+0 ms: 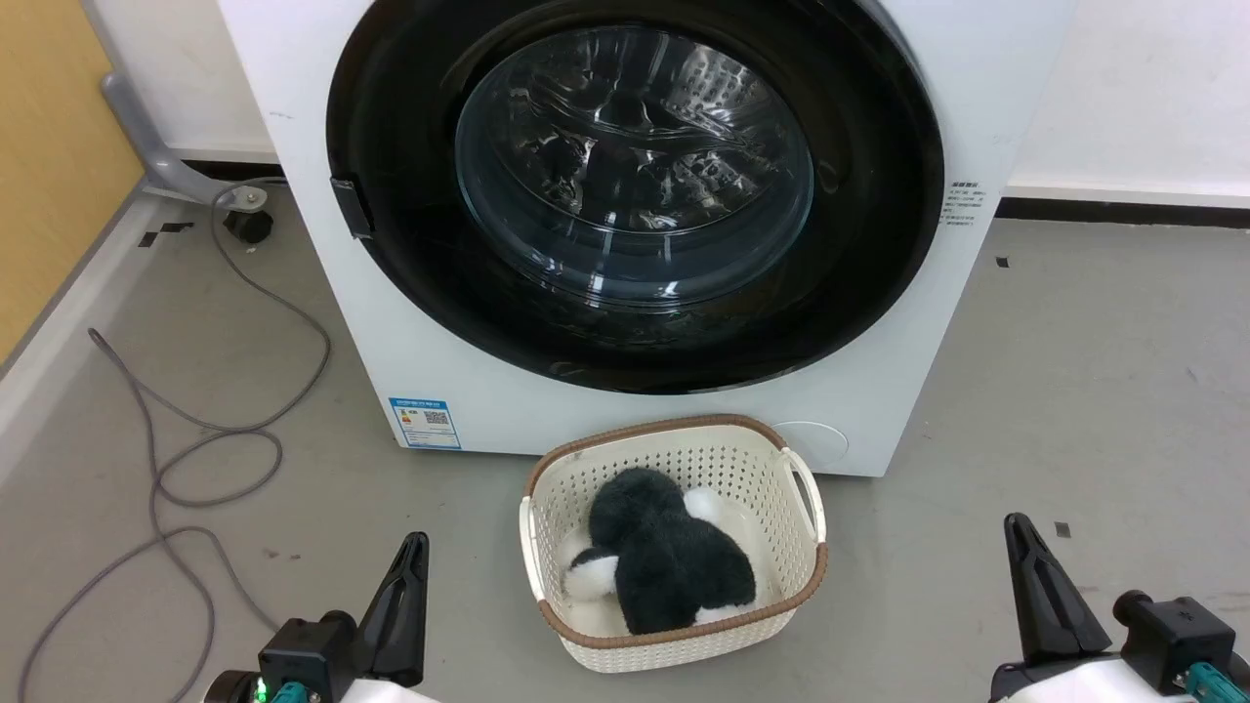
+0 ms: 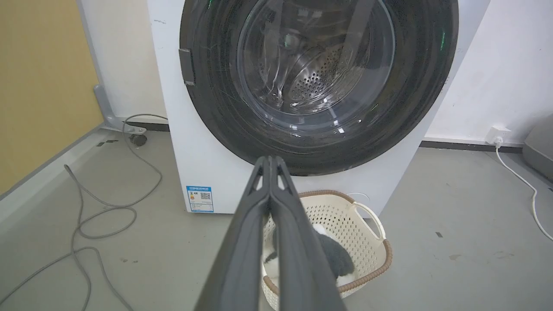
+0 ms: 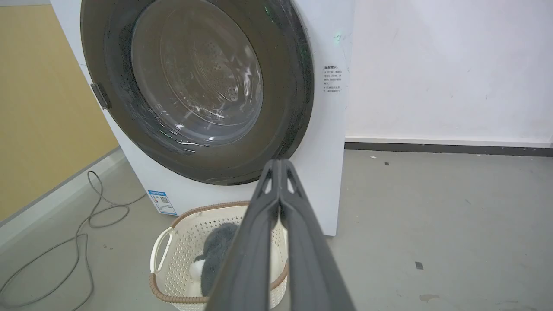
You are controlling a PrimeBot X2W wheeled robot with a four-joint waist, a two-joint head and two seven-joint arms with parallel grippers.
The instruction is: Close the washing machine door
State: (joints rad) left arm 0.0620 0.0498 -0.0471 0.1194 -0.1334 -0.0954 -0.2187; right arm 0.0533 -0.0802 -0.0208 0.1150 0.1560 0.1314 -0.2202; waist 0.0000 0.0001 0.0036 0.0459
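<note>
Since the washing machine door [image 1: 635, 195] sits flush, I reckon it's done. Left gripper [image 1: 418, 540] and right gripper [image 1: 1016, 522] idle low, clamped on nothing.

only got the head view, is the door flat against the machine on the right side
observer: from the right wrist view the washing machine door lies flat on the washing machine, no gap showing
operator: end effectors open or shut
observer: both shut, fingers pressed together on the left end effector and right end effector
operator: anything on the floor to my right
observer: a white cable runs from a wall socket there
</note>
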